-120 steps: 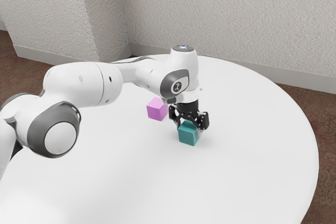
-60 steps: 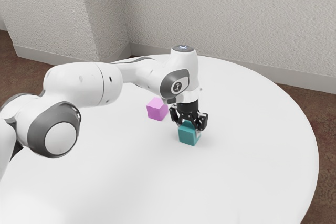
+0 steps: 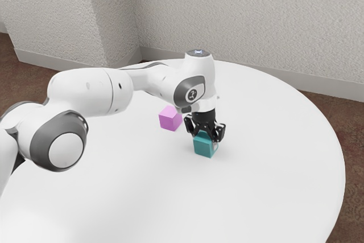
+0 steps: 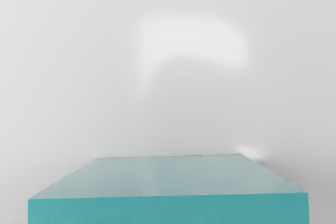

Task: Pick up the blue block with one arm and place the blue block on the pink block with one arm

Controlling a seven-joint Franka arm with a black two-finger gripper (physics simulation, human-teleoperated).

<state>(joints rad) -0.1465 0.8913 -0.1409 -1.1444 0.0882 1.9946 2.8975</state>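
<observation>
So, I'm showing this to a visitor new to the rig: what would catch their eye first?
First, the big white robot arm stretching from the exterior view's left over the round white table. Its black gripper is shut on a small teal-blue cube resting on the tabletop near the middle, and a small pink cube sits close by, apart from it, toward the exterior view's left.

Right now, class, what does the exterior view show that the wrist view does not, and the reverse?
The exterior view adds the white robot arm, its black tool shut on the teal-blue cube, the small pink cube apart from it, and the textured walls. The wrist view adds a close look at that cube's flat top. Both share the teal-blue cube and the round white table.
</observation>
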